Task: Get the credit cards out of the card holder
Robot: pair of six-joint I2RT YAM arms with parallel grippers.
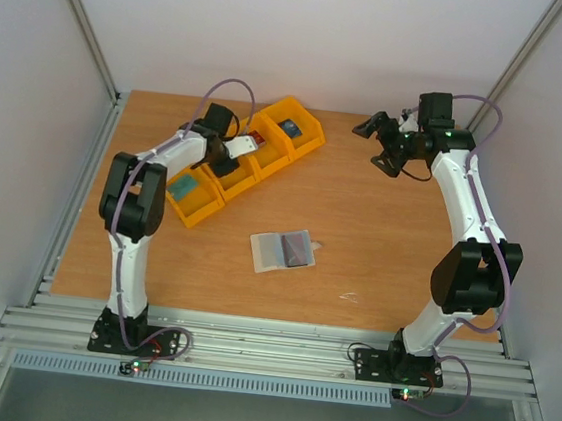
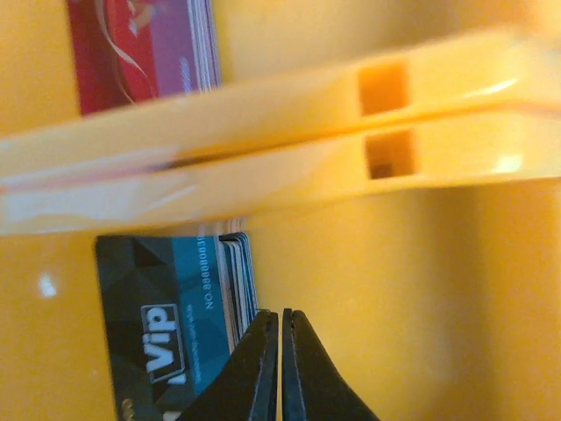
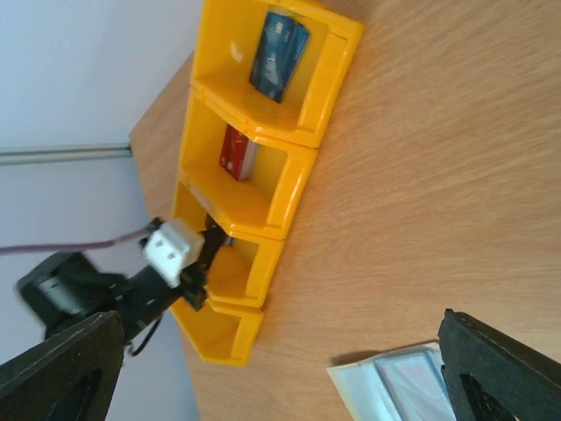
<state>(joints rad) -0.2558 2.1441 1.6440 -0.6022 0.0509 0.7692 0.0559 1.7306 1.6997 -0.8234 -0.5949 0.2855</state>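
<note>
Evidently this is the sorting end of the job. The left gripper [image 2: 280, 321] is down inside one compartment of the row of yellow bins [image 3: 289, 197]. Its jaws are pressed together with nothing between them, the tips just beside the edge of the black card [image 2: 149, 333], which lies flat on that compartment's floor. I judge the card delivered rather than held (closed tips this near could equally be placed to nudge it). The red card [image 2: 131, 53] lies in the next compartment, across the divider wall. The card holder [image 1: 282, 250] lies spread open on the table [image 1: 386, 262], inner face up, well apart from the bins on their near side. Whether anything remains inside it I cannot tell. The right gripper [image 1: 376, 145] hangs raised off to the right of the bins' far end, jaws wide apart and empty, probably parked clear of the left arm.
</note>
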